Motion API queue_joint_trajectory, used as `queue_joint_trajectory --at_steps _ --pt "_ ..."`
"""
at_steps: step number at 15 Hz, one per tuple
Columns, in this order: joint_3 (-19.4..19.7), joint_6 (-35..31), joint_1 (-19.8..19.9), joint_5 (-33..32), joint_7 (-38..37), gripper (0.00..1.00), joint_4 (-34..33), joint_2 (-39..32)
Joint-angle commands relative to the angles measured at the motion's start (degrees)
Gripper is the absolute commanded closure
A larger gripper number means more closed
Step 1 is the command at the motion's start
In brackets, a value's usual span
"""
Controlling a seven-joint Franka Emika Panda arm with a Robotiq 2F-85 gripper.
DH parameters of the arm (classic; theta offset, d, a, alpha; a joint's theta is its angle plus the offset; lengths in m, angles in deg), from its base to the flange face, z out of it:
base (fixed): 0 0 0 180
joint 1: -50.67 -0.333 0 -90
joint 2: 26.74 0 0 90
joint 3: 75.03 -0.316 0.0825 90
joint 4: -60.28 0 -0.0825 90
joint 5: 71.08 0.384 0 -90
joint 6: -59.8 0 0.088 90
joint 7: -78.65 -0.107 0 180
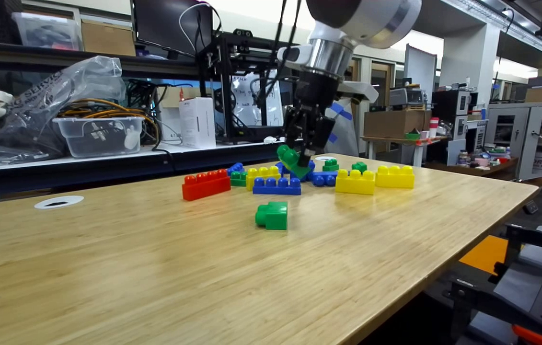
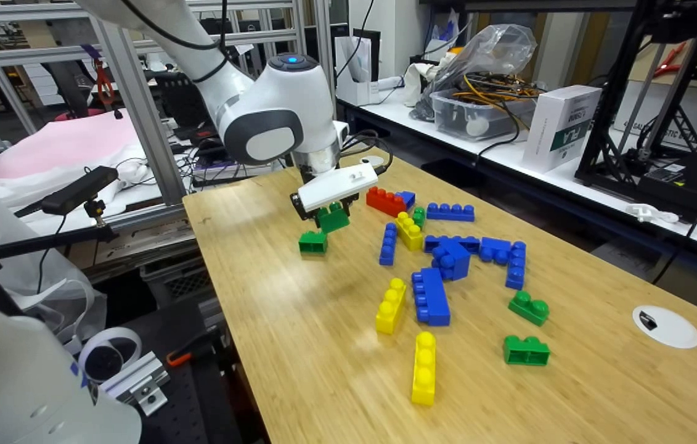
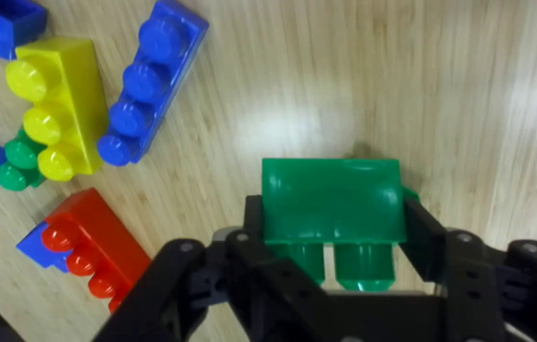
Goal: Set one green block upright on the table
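Observation:
My gripper [image 3: 330, 211] is shut on a green block [image 3: 334, 202], one finger at each end. The block's two studs point back toward the palm. In both exterior views the held green block [image 1: 294, 162] [image 2: 333, 218] is tilted and above the table [image 1: 155, 268]; the exact height is hard to tell. Another green block [image 2: 313, 242] lies on its side on the table just below and beside the held one; it also shows at the front in an exterior view [image 1: 272, 215]. In the wrist view only a sliver of it shows behind the right finger.
A red brick [image 2: 386, 201], yellow bricks [image 2: 391, 306] [image 2: 424, 369] and several blue bricks [image 2: 431, 297] are spread over the table. More green bricks [image 2: 529, 307] [image 2: 526, 351] lie at the far end from the gripper. A shelf with a clear bin [image 1: 100, 136] runs beside the table.

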Motion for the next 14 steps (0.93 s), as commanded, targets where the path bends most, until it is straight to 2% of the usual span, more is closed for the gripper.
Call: queue_joint_trajectory --at_steps 1,3,6,7,10,14 --pt "-2.6 6.0 4.2 13.4 15.4 0.55 -3.1 1.0" --pt "-0.7 8.7 5.0 19.4 23.5 0.55 -3.2 1.6" --pt "1.8 12.8 7.1 22.0 29.9 0.55 -2.9 1.9" --pt "6.2 14.0 3.9 22.2 31.2 0.55 -2.9 1.8" --pt "9.3 16.9 3.3 21.7 33.3 0.55 -3.2 1.4" --pt "11.3 18.9 2.2 22.6 35.9 0.55 -3.8 0.0"
